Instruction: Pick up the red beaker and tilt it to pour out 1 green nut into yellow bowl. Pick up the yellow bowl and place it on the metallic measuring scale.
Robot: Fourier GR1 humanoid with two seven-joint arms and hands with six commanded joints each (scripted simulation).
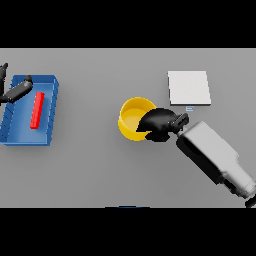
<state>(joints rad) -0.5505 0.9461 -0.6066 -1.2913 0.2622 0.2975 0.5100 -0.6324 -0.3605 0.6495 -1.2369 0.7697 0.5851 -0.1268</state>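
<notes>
The yellow bowl (132, 118) sits on the grey table near the middle. My right hand (160, 124) covers the bowl's right rim, with its fingers curled round that edge. I see no green nut inside the bowl. The metallic measuring scale (188, 87), a pale square plate, lies just behind and to the right of the bowl. At the far left a long red object (37, 110), apparently the red beaker, lies in a blue tray (17, 135). My left hand (16, 91) hovers over the tray's back left corner with its fingers relaxed, apart from the red object.
The blue tray occupies the table's left edge. My right forearm (215, 155) slants from the lower right toward the bowl. A small label (189, 108) marks the scale's front edge.
</notes>
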